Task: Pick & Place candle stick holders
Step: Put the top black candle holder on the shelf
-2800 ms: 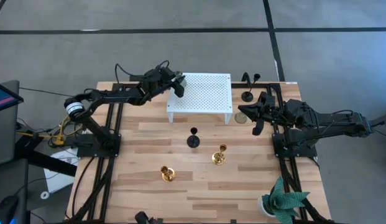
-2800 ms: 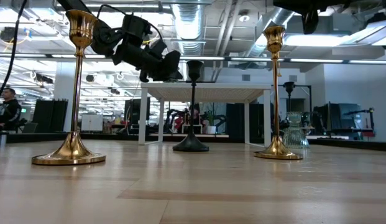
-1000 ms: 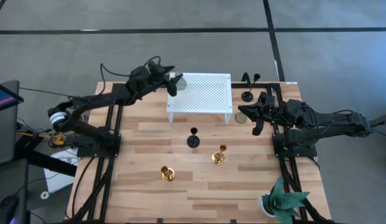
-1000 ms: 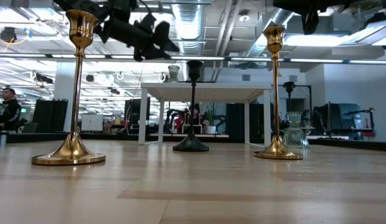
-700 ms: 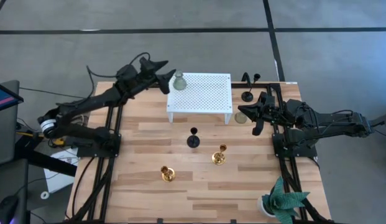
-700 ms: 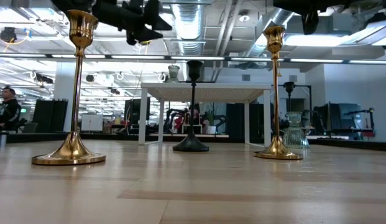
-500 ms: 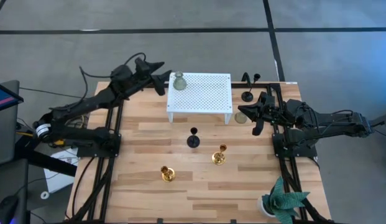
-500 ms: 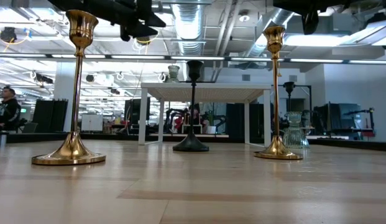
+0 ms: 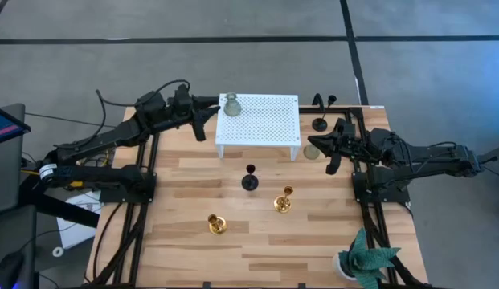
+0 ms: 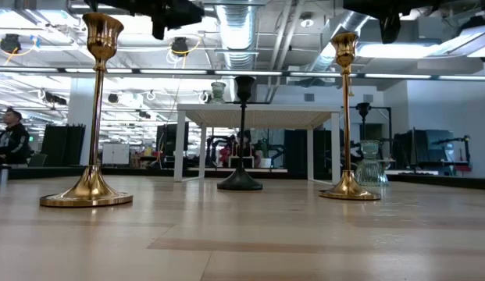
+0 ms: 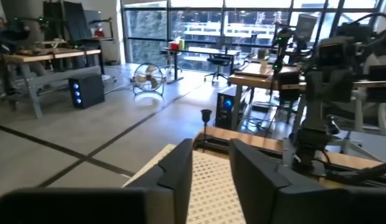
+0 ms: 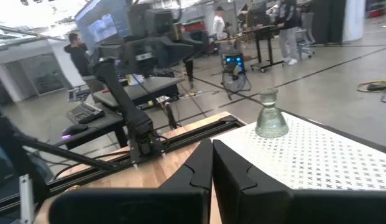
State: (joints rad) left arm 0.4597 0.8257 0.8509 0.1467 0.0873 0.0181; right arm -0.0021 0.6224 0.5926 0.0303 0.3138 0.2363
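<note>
One pale green glass holder stands on its base on the far left corner of the white perforated stand; it also shows in the right wrist view. The second green holder stands on the table by the stand's right end. A black holder and two gold ones stand upright mid-table. Another black holder stands at the far right. My left gripper is open and empty, just left of the stand. My right gripper is shut and empty beside the second green holder.
A crumpled green cloth in a white pot stands at the near right corner. The arms' dark frames run along both table sides. There is bare wood at the near left and between the holders. People show in the room beyond the table.
My left gripper has drawn back from the stand's far left corner toward the table's left edge and has risen. The green glass holder stays upright on the stand, free of the fingers.
</note>
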